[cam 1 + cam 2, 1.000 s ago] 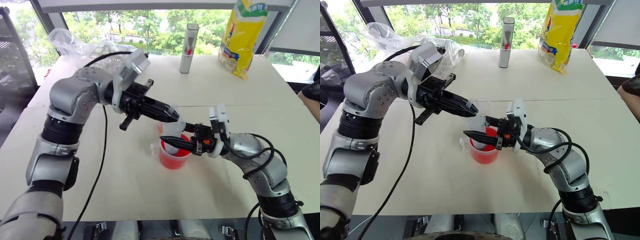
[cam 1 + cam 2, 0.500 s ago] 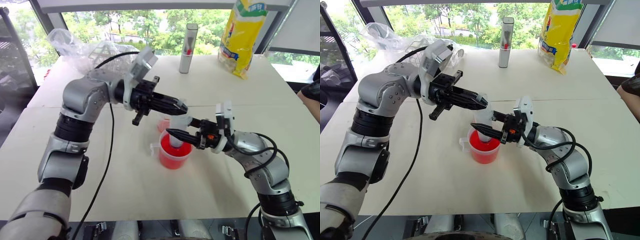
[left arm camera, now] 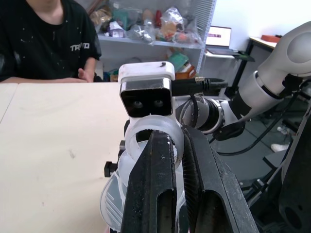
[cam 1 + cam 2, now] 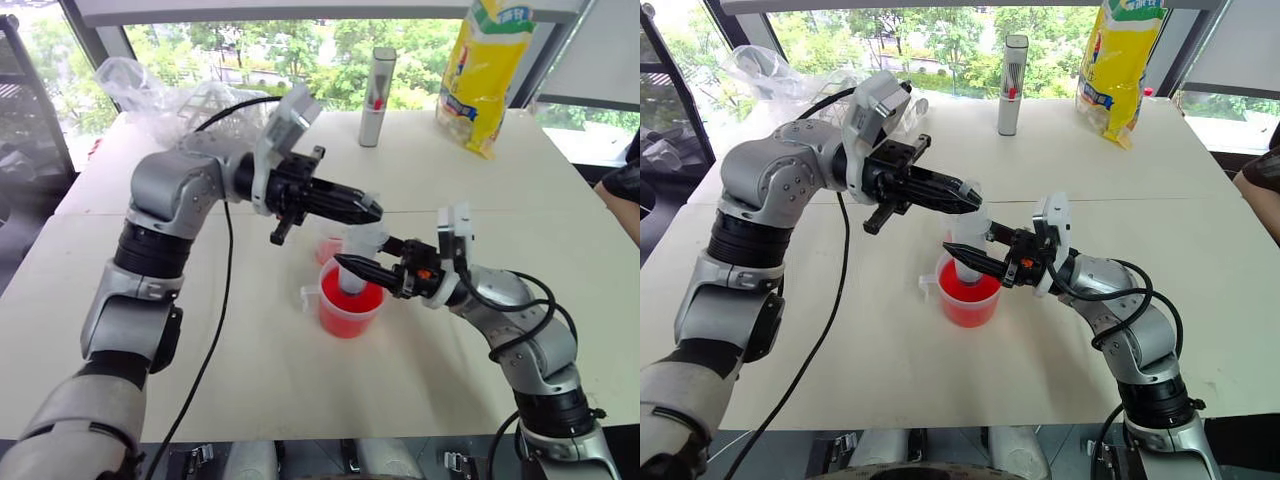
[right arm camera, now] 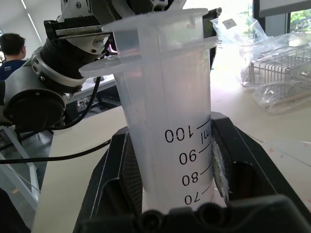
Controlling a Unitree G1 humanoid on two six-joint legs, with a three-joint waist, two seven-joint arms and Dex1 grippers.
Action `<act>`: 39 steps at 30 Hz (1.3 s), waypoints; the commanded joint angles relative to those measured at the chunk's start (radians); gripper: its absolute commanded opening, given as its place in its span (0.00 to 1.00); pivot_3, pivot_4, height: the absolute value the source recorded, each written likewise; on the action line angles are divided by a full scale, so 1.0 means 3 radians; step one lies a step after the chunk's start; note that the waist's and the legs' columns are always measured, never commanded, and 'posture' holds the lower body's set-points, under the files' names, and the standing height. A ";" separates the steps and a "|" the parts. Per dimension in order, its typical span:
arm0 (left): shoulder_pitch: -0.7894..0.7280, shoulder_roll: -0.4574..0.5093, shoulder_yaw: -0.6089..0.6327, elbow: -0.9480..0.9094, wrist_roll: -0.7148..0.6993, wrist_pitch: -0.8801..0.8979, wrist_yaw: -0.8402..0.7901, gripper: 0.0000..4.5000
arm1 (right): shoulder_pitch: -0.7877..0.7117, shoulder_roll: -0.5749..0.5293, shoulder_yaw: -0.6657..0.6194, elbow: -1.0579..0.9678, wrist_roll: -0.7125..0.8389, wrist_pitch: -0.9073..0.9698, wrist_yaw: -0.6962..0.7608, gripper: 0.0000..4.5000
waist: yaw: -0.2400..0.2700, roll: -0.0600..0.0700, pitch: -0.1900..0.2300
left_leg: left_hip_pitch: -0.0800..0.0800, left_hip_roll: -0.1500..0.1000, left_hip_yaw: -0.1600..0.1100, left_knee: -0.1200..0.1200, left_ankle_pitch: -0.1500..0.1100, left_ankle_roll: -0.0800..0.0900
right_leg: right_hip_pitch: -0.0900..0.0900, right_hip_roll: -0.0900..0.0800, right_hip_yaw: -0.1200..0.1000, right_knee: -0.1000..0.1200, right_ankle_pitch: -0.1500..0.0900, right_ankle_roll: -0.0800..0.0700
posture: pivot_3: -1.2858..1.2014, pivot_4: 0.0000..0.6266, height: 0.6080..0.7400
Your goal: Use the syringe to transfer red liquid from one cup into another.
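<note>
The syringe [image 4: 360, 250] stands upright with its lower end in the wide handled cup [image 4: 312, 296], which holds red liquid [image 4: 345, 312]. My right gripper [image 4: 345, 265] comes in from the right and is shut on the clear barrel [image 5: 165, 111], just below the 100 mark. My left gripper [image 4: 372, 212] reaches in level from the left and is shut on the white plunger top [image 3: 155, 138]. The smaller handleless cup [image 4: 328, 248] stands just behind, partly hidden, with a little red in it.
At the table's far side stand a tall grey cylinder [image 4: 378, 97] and a yellow bag [image 4: 485, 70]. A crumpled clear plastic bag [image 4: 180, 100] lies at the far left. A person's arm [image 4: 622, 190] rests at the right edge.
My left gripper has edged to the right and slightly up above the cup, staying shut. The right gripper and the barrel have hardly moved.
</note>
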 commanded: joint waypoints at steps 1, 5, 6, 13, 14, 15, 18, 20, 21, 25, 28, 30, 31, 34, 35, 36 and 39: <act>-0.0294 -0.0050 0.0291 -0.0040 -0.0143 -0.0085 0.0070 0.01 | 0.0093 -0.0022 0.0222 -0.0082 -0.0011 0.0131 0.0068 0.33 | 0.0001 0.0000 0.0000 | 0.0000 0.0000 0.0000 0.0000 0.0000 0.0000 | 0.0000 0.0000 0.0000 0.0001 0.0000 0.0000 | 0.52 0.24 1.00; -0.0332 -0.0050 0.0313 -0.0007 -0.0142 -0.0100 0.0073 0.01 | 0.0117 -0.0027 0.0229 -0.0098 0.0002 0.0137 0.0067 0.33 | 0.0001 0.0000 0.0000 | 0.0000 0.0000 0.0000 0.0000 0.0000 0.0000 | 0.0000 0.0000 0.0000 0.0001 0.0000 0.0000 | 0.52 0.24 1.00; -0.0339 -0.0050 0.0317 0.0000 -0.0142 -0.0102 0.0073 0.01 | 0.0120 -0.0029 0.0232 -0.0100 0.0006 0.0139 0.0066 0.33 | 0.0001 0.0000 0.0000 | 0.0000 0.0000 0.0000 0.0001 0.0000 0.0000 | 0.0000 0.0000 0.0000 0.0001 0.0000 0.0000 | 0.52 0.24 1.00; -0.0336 -0.0043 0.0323 -0.0017 -0.0149 -0.0100 0.0071 0.01 | 0.0139 -0.0029 0.0248 -0.0108 0.0007 0.0132 0.0063 0.33 | 0.0001 0.0000 0.0000 | 0.0000 0.0000 0.0000 0.0001 0.0000 0.0000 | 0.0000 0.0000 0.0000 0.0001 0.0000 0.0000 | 0.52 0.24 1.00; -0.0337 -0.0044 0.0322 -0.0015 -0.0148 -0.0101 0.0070 0.01 | 0.0139 -0.0028 0.0248 -0.0107 0.0006 0.0130 0.0065 0.33 | 0.0001 0.0000 0.0000 | 0.0000 0.0000 0.0000 0.0001 0.0000 0.0000 | 0.0000 0.0000 0.0000 0.0001 0.0000 0.0000 | 0.52 0.24 1.00; -0.0341 -0.0045 0.0322 -0.0008 -0.0146 -0.0102 0.0070 0.01 | 0.0139 -0.0028 0.0248 -0.0104 0.0006 0.0131 0.0067 0.33 | 0.0001 0.0000 0.0000 | 0.0000 0.0000 0.0000 0.0001 0.0000 0.0000 | 0.0000 0.0000 0.0000 0.0001 0.0000 0.0000 | 0.52 0.24 1.00; -0.0341 -0.0040 0.0322 -0.0008 -0.0146 -0.0099 0.0068 0.01 | 0.0136 -0.0025 0.0252 -0.0103 0.0007 0.0130 0.0071 0.33 | 0.0001 0.0000 0.0000 | 0.0000 0.0000 0.0000 0.0001 0.0000 0.0000 | 0.0000 0.0000 0.0000 0.0001 0.0000 0.0000 | 0.52 0.24 1.00; -0.0340 -0.0034 0.0323 -0.0016 -0.0149 -0.0093 0.0068 0.01 | 0.0130 -0.0024 0.0248 -0.0101 0.0011 0.0131 0.0072 0.33 | 0.0001 0.0000 0.0000 | 0.0000 0.0000 0.0000 0.0001 0.0000 0.0000 | 0.0000 0.0000 0.0000 0.0001 0.0000 0.0000 | 0.52 0.24 1.00; -0.0339 -0.0033 0.0325 -0.0020 -0.0152 -0.0090 0.0070 0.01 | 0.0128 -0.0025 0.0248 -0.0102 0.0011 0.0132 0.0073 0.33 | 0.0001 0.0000 0.0000 | 0.0000 0.0000 0.0000 0.0001 0.0000 0.0000 | 0.0000 0.0000 0.0000 0.0001 0.0000 0.0000 | 0.52 0.24 1.00; -0.0341 -0.0032 0.0326 -0.0019 -0.0152 -0.0090 0.0071 0.01 | 0.0123 -0.0026 0.0248 -0.0103 0.0010 0.0132 0.0076 0.33 | 0.0001 0.0000 0.0000 | 0.0000 0.0000 0.0000 0.0001 0.0000 0.0000 | 0.0000 0.0000 0.0000 0.0001 0.0000 0.0000 | 0.52 0.24 1.00; -0.0338 -0.0029 0.0327 -0.0025 -0.0153 -0.0087 0.0071 0.01 | 0.0109 -0.0028 0.0242 -0.0101 0.0014 0.0135 0.0077 0.33 | 0.0001 0.0000 0.0000 | 0.0000 0.0000 0.0000 0.0001 0.0000 0.0000 | 0.0000 0.0000 0.0000 0.0001 0.0000 0.0000 | 0.52 0.24 1.00; -0.0333 -0.0028 0.0325 -0.0029 -0.0151 -0.0088 0.0070 0.01 | 0.0099 -0.0029 0.0240 -0.0102 0.0014 0.0135 0.0078 0.33 | 0.0001 0.0000 0.0000 | 0.0000 0.0000 0.0000 0.0001 0.0000 0.0000 | 0.0000 0.0000 0.0000 0.0001 0.0000 0.0000 | 0.52 0.24 1.00; -0.0327 -0.0027 0.0325 -0.0034 -0.0152 -0.0086 0.0071 0.01 | 0.0096 -0.0029 0.0239 -0.0105 0.0014 0.0134 0.0078 0.33 | 0.0001 0.0000 0.0000 | 0.0000 0.0000 0.0000 0.0001 0.0000 0.0000 | 0.0000 0.0000 0.0000 0.0002 0.0000 0.0000 | 0.52 0.24 1.00; -0.0282 -0.0014 0.0298 -0.0069 -0.0132 -0.0095 0.0065 0.01 | 0.0057 -0.0035 0.0213 -0.0131 0.0031 0.0142 0.0074 0.33 | 0.0001 0.0000 0.0000 | 0.0000 0.0000 0.0000 0.0001 0.0000 0.0000 | 0.0000 0.0000 0.0000 0.0002 0.0000 0.0000 | 0.52 0.24 1.00; -0.0256 0.0000 0.0276 -0.0086 -0.0115 -0.0096 0.0060 0.01 | 0.0026 -0.0036 0.0192 -0.0148 0.0050 0.0153 0.0065 0.33 | 0.0000 0.0000 0.0000 | 0.0000 0.0000 0.0000 0.0001 0.0000 0.0000 | 0.0000 0.0000 0.0000 0.0002 0.0000 0.0000 | 0.52 0.24 1.00; -0.0237 0.0011 0.0262 -0.0098 -0.0105 -0.0095 0.0056 0.01 | 0.0006 -0.0035 0.0180 -0.0160 0.0061 0.0161 0.0056 0.33 | 0.0000 0.0000 0.0000 | 0.0000 0.0000 0.0000 0.0002 0.0000 0.0000 | 0.0000 0.0000 0.0000 0.0002 0.0000 0.0000 | 0.52 0.24 1.00; -0.0135 0.0054 0.0189 -0.0143 -0.0005 -0.0178 0.0065 0.01 | -0.0083 -0.0040 0.0128 -0.0199 0.0101 0.0204 0.0031 0.33 | 0.0000 0.0000 0.0000 | 0.0000 0.0000 0.0000 0.0002 0.0000 0.0000 | 0.0000 0.0000 0.0000 0.0003 0.0000 0.0000 | 0.52 0.24 1.00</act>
